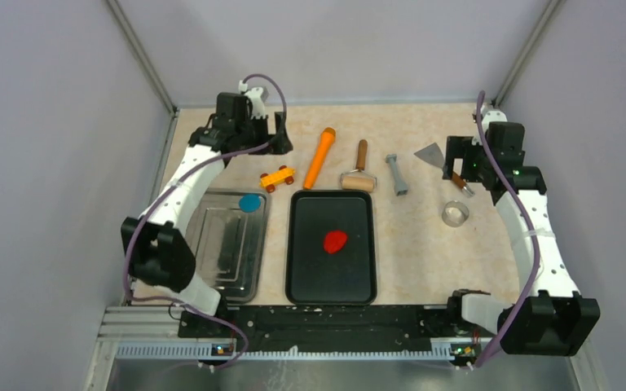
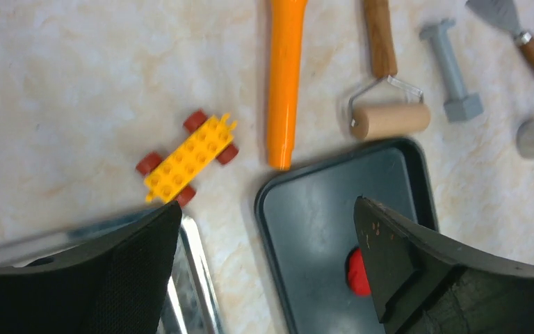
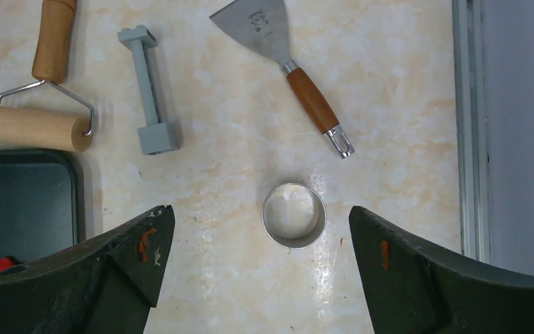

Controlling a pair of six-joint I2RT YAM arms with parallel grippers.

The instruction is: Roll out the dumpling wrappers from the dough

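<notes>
The dough [image 1: 335,241] is a small bright red oval blob in the middle of the black tray [image 1: 318,277]. In the left wrist view the dough [image 2: 354,273] is partly hidden behind my right-hand finger. A wooden roller [image 1: 357,181] with a brown handle lies just beyond the tray's far edge; it also shows in the left wrist view [image 2: 389,120] and the right wrist view [image 3: 35,129]. My left gripper [image 1: 271,140] hangs open and empty at the back left [image 2: 265,205]. My right gripper [image 1: 460,169] hangs open and empty at the back right, above a metal ring [image 3: 260,210].
An orange rolling pin [image 1: 319,157], a yellow toy car [image 1: 277,177], a grey tool [image 1: 396,173] and a scraper [image 1: 432,153] lie along the back. A metal ring cutter [image 1: 455,213] sits at right. A silver tray [image 1: 228,244] at left holds a blue disc [image 1: 250,203].
</notes>
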